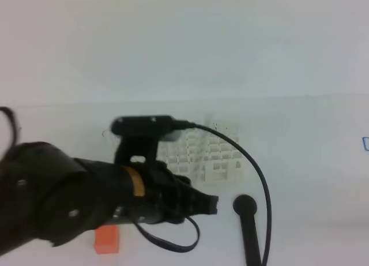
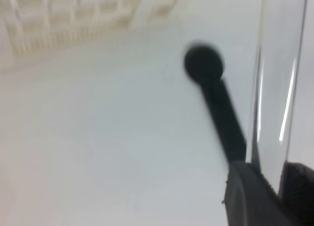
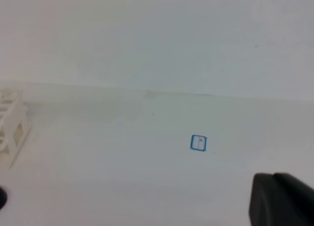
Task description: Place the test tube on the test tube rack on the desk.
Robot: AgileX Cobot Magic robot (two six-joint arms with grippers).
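**Left tool clamped on the test tube, rack just beyond**

The left tool (image 2: pixel 274 187) is closed on the clear test tube (image 2: pixel 277 88): in the left wrist view the glass rises upright from between the two dark fingers (image 2: pixel 245 196), with bright highlights down its wall. In the exterior high view the glass itself is too faint to make out at the left tool's tip. The right tool (image 3: pixel 282 199) shows only as a dark corner in its own view; it is shut and nothing is seen in it.

Just beyond the left tool's tip, and a little to its left, stands the test tube rack (image 1: pixel 207 153), resting on the worktop (image 1: pixel 311 139) and partly hidden by the arm's camera housing. A black rod with a round head (image 1: pixel 248 225) lies on the worktop just ahead of the tip. Behind the left tool, beside its arm, sits an orange block (image 1: pixel 106 240). Far off toward the right tool's side is a small blue square mark (image 3: pixel 198 143).

The risks, as a judgement: the glass is smooth and held near one end, so it could slip or tilt in the fingers as the arm moves. The holes are small, so a tilted tube could catch on the lattice and push the light rack aside. A low sweep could also knock the black rod.

Count: one test tube, one rack, one black rod, one orange block, one blue mark, two tools.
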